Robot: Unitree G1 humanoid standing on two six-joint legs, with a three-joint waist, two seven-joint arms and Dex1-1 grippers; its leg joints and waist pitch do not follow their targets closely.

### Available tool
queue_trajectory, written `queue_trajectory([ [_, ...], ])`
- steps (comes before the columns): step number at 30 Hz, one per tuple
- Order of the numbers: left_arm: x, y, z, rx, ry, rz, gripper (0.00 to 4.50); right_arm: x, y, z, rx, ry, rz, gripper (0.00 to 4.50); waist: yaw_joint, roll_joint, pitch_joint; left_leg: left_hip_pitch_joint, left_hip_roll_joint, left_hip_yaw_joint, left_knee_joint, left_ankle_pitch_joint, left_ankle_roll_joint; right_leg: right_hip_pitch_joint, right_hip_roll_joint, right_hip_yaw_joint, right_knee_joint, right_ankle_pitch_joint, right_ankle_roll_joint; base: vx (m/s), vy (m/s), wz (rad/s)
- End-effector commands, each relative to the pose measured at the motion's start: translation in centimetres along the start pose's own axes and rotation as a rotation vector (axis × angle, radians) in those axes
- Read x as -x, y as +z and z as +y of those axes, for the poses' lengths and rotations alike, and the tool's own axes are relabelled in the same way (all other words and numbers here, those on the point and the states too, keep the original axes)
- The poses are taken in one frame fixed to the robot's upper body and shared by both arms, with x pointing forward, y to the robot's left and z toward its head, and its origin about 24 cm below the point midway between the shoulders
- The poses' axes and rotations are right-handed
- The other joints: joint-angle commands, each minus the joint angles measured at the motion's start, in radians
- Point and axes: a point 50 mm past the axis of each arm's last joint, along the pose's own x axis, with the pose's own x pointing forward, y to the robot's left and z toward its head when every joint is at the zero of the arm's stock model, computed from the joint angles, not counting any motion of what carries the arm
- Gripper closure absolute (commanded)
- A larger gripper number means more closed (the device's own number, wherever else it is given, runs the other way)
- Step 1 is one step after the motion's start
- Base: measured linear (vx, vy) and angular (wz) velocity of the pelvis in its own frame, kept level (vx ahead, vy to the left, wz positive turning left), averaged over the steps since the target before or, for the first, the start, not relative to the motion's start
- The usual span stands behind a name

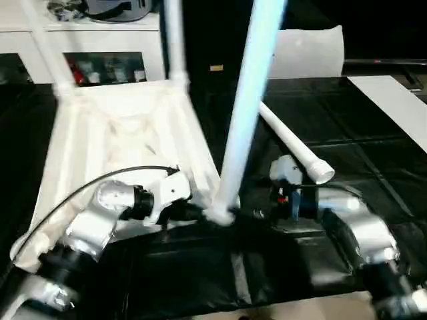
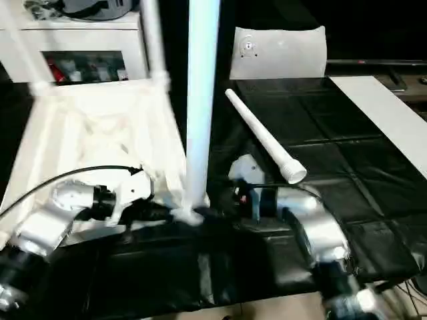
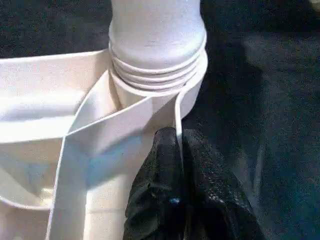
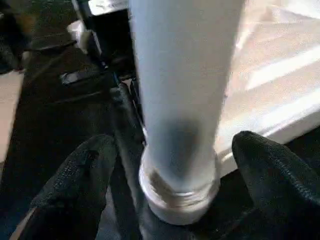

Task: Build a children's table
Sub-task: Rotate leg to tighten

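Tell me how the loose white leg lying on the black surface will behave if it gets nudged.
The loose leg is round and lies flat on the black work surface, so it will probably roll. Being tapered, it would likely curve rather than roll straight. It looks like hollow plastic, so probably light and stiff.

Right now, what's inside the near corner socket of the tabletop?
A leg stands upright in the socket, its threaded end partly showing above the rim. How deep it sits is hidden.

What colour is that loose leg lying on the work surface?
White; the loose leg shows best in the right eye view.
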Motion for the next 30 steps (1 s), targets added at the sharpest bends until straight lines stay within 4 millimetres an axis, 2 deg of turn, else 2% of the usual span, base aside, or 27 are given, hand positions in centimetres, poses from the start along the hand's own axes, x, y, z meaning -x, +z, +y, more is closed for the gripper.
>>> queue_trajectory([
  [1, -0.9, 1.1, -0.6, -0.084, -0.138, 0.000, 4.50, -0.2, 0.1, -0.1, 0.007, 0.059, 0.014, 0.74, -0.005, -0.001, -0.056, -0.002, 0.025, 0.003, -0.071, -0.152, 0.058, 0.054, -0.057, 0.055, -0.065, -0.280, -0.185, 0.000, 0.000, 0.00],
  [5, -1.0, 1.3, -0.8, -0.104, -0.189, 0.011, 4.50, -0.6, 0.0, -0.1, 0.000, 0.128, 0.039, 1.10, 0.007, -0.001, -0.058, 0.001, 0.028, 0.005, -0.070, -0.135, 0.050, 0.054, -0.057, 0.056, -0.057, -0.241, -0.201, 0.000, 0.000, 0.00],
  [6, -1.0, 1.3, -0.7, -0.107, -0.195, 0.012, 4.50, -0.6, 0.0, -0.1, -0.001, 0.140, 0.040, 1.20, 0.009, -0.006, -0.059, 0.000, 0.027, 0.006, -0.069, -0.126, 0.052, 0.055, -0.056, 0.056, -0.053, -0.216, -0.207, 0.000, 0.000, 0.00],
  [7, -1.0, 1.3, -0.7, -0.113, -0.196, 0.014, 4.50, -0.6, 0.0, -0.1, -0.003, 0.155, 0.043, 1.30, 0.010, -0.003, -0.059, -0.001, 0.027, 0.006, -0.070, -0.126, 0.053, 0.056, -0.056, 0.055, -0.052, -0.214, -0.209, 0.000, 0.000, 0.00],
  [13, -0.9, 1.2, -0.3, -0.132, -0.196, 0.023, 4.50, -0.7, 0.0, -0.1, -0.008, 0.225, 0.066, 1.82, 0.010, -0.006, -0.058, -0.004, 0.026, 0.005, -0.069, -0.145, 0.046, 0.058, -0.059, 0.053, -0.059, -0.277, -0.187, 0.000, 0.000, 0.00],
  [14, -0.9, 1.2, -0.2, -0.134, -0.192, 0.023, 4.50, -0.7, 0.0, -0.1, -0.008, 0.232, 0.069, 1.82, 0.011, -0.006, -0.059, -0.005, 0.027, 0.004, -0.069, -0.140, 0.045, 0.058, -0.060, 0.054, -0.058, -0.277, -0.184, 0.000, 0.000, 0.00],
  [19, -0.8, 1.1, -0.1, -0.133, -0.178, 0.025, 4.50, -0.8, 0.0, 0.0, -0.013, 0.251, 0.066, 2.38, 0.012, -0.008, -0.061, -0.006, 0.027, 0.005, -0.067, -0.116, 0.047, 0.059, -0.058, 0.053, -0.053, -0.239, -0.193, 0.000, 0.000, 0.00],
  [23, -0.8, 0.9, 0.0, -0.115, -0.152, 0.010, 4.50, -0.9, -0.3, 0.3, -0.026, 0.265, 0.064, 2.47, 0.013, -0.008, -0.060, -0.005, 0.027, 0.005, -0.067, -0.117, 0.048, 0.058, -0.058, 0.053, -0.053, -0.242, -0.194, 0.000, 0.000, 0.00],
  [24, -0.8, 1.0, 0.0, -0.104, -0.134, -0.002, 4.50, -1.0, -0.3, 0.5, -0.037, 0.263, 0.054, 2.49, 0.013, -0.005, -0.060, -0.005, 0.027, 0.005, -0.067, -0.120, 0.047, 0.058, -0.058, 0.053, -0.054, -0.246, -0.193, 0.000, 0.000, 0.00],
  [27, -1.0, 1.1, 0.1, -0.068, -0.079, -0.039, 4.50, -1.3, -0.5, 1.0, -0.074, 0.233, 0.015, 2.51, 0.016, -0.007, -0.059, -0.004, 0.029, 0.005, -0.068, -0.117, 0.043, 0.058, -0.058, 0.054, -0.054, -0.242, -0.190, 0.000, 0.000, 0.00],
  [29, -1.2, 1.1, 0.2, -0.028, -0.009, -0.049, 4.50, -2.0, -0.7, 1.3, -0.117, 0.154, -0.024, 2.51, 0.017, -0.007, -0.060, -0.004, 0.029, 0.005, -0.069, -0.118, 0.042, 0.059, -0.059, 0.055, -0.054, -0.243, -0.188, 0.000, 0.000, 0.00],
  [30, -1.3, 1.1, 0.3, -0.010, 0.022, -0.047, 4.50, -2.3, -0.8, 1.3, -0.121, 0.107, -0.030, 2.51, 0.017, -0.002, -0.056, -0.006, 0.027, 0.003, -0.071, -0.133, 0.035, 0.058, -0.058, 0.053, -0.058, -0.273, -0.179, 0.000, 0.000, 0.00],
])
